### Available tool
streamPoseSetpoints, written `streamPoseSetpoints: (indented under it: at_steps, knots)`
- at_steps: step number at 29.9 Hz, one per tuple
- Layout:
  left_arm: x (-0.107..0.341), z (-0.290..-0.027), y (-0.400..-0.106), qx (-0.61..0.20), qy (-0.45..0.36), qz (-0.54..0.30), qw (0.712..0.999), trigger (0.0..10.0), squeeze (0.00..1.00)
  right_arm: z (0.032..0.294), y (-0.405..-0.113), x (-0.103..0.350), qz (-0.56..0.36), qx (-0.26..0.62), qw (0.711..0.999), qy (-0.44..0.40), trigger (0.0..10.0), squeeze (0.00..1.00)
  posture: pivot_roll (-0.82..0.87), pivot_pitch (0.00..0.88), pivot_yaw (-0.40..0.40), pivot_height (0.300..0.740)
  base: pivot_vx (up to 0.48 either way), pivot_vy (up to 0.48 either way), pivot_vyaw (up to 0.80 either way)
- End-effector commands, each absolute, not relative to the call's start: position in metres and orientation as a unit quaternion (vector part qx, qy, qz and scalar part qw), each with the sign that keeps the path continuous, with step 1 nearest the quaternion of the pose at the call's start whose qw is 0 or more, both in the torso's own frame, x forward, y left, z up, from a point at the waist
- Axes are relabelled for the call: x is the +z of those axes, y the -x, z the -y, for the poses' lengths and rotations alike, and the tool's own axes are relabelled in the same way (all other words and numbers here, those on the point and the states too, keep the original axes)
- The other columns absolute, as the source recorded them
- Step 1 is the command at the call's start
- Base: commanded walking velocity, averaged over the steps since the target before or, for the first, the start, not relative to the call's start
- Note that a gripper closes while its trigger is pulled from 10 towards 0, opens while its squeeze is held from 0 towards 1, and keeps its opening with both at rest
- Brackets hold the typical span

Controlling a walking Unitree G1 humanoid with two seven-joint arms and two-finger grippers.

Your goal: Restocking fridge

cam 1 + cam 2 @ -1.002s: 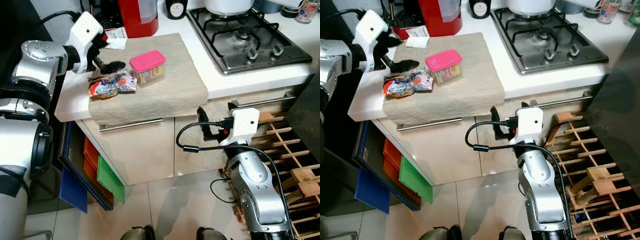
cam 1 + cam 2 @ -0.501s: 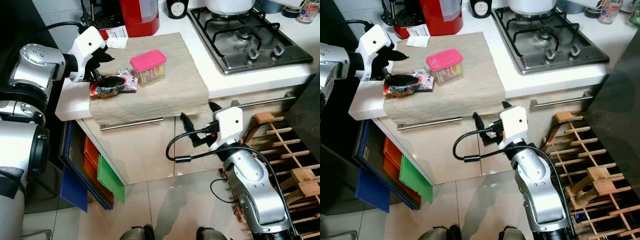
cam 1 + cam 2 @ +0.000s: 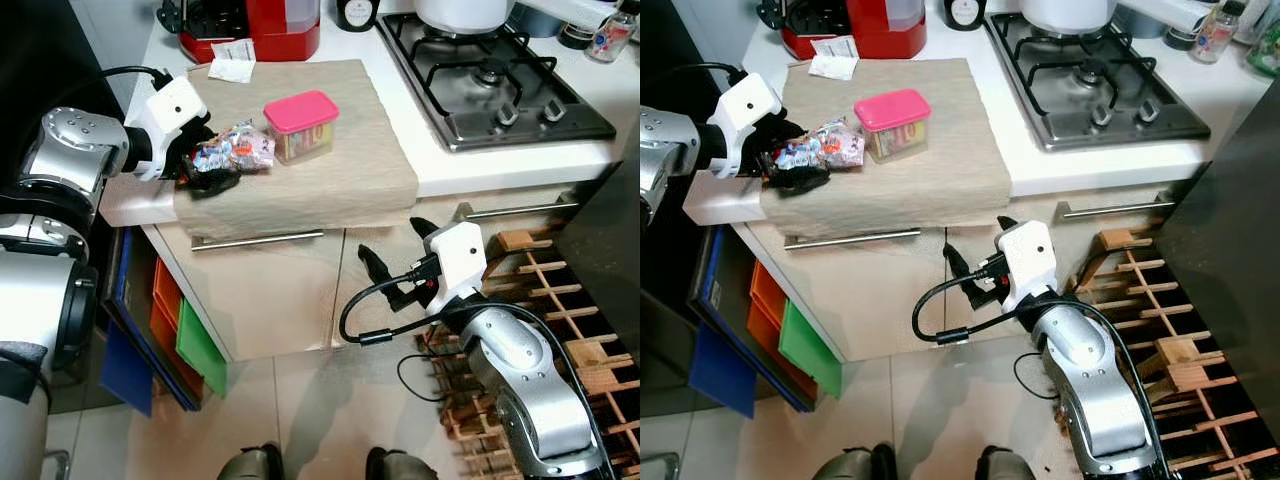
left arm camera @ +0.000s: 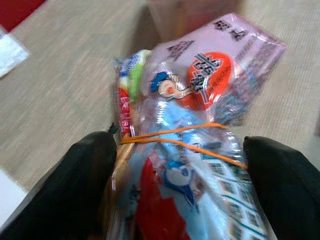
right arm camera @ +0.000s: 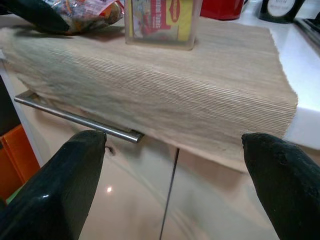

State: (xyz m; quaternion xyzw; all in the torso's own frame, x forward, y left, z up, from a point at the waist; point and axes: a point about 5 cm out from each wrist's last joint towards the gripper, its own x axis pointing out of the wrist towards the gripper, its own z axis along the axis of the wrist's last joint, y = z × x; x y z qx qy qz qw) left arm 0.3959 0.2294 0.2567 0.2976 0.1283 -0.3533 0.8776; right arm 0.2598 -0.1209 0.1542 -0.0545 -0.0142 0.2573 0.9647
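Left gripper (image 4: 175, 165): at the left edge of the counter, its two black fingers (image 4: 75, 185) set on either side of the snack packets, still open and not yet clasping the bundle so it can be lifted as one piece.
Snack packets (image 3: 232, 152): several wrappers tied with an orange rubber band (image 4: 175, 136), lying on the beige mat (image 3: 340, 150) just beside the tub; the band keeps them together for one grasp.
Tub (image 3: 299, 125): clear box with a pink lid, upright on the mat, untouched.
Right gripper (image 3: 398, 262): low in front of the cabinet doors, under the mat's overhang, fingers spread wide and holding nothing; probably kept clear of the working arm.
Stove (image 3: 495, 70): to the right, well apart from the goods.
Stage, as judged: pick-up of the first item.
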Motion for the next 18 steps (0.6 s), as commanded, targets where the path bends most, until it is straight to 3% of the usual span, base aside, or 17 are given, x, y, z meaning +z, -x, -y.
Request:
streamPoseSetpoints:
  at_steps: [1, 4, 9, 10, 18]
  knots:
    - [0.265, -0.23, -0.4, -0.32, -0.311, -0.123, 0.886, 10.0, 0.0, 0.118, -0.256, 0.157, 0.015, 0.267, 0.962, 0.052, 10.0, 0.27, -0.17, 0.143, 0.013, 0.74, 0.0, 0.0, 0.0]
    - [0.27, -0.23, -0.403, -0.283, -0.303, -0.104, 0.904, 10.0, 0.0, 0.118, -0.254, 0.155, 0.01, 0.265, 0.963, 0.049, 10.0, 0.27, -0.18, 0.144, 0.018, 0.74, 0.0, 0.0, 0.0]
    - [0.269, -0.224, -0.406, -0.278, -0.292, -0.092, 0.911, 10.0, 0.0, 0.118, -0.252, 0.152, 0.003, 0.262, 0.964, 0.046, 10.0, 0.27, -0.17, 0.143, 0.022, 0.74, 0.0, 0.0, 0.0]
    - [0.267, -0.22, -0.406, -0.282, -0.287, -0.092, 0.911, 0.0, 0.0, 0.117, -0.252, 0.151, 0.001, 0.261, 0.964, 0.044, 10.0, 0.27, -0.17, 0.142, 0.022, 0.74, 0.0, 0.0, 0.0]
    - [0.239, -0.206, -0.407, -0.29, -0.286, -0.136, 0.903, 0.0, 0.0, 0.115, -0.255, 0.15, -0.002, 0.258, 0.965, 0.036, 10.0, 0.27, -0.16, 0.136, 0.024, 0.74, 0.0, 0.0, 0.0]
